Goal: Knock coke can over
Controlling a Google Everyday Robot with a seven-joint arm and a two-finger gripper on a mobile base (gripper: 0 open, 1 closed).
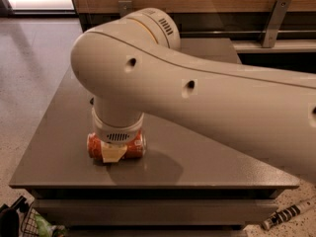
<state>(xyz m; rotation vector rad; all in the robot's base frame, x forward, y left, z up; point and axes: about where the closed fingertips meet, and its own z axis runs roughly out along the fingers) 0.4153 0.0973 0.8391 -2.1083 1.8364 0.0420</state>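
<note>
One coke can (134,145) lies on its side near the front edge of the table (212,167), toward the table's left end as I see it. Its long way runs along that front edge. My gripper (115,151) sits right on top of it, w/ the big arm (207,98) reaching across the table. Can't tell if the grip is wide or closed. I think the can's down already, so prob. just lift off.
</note>
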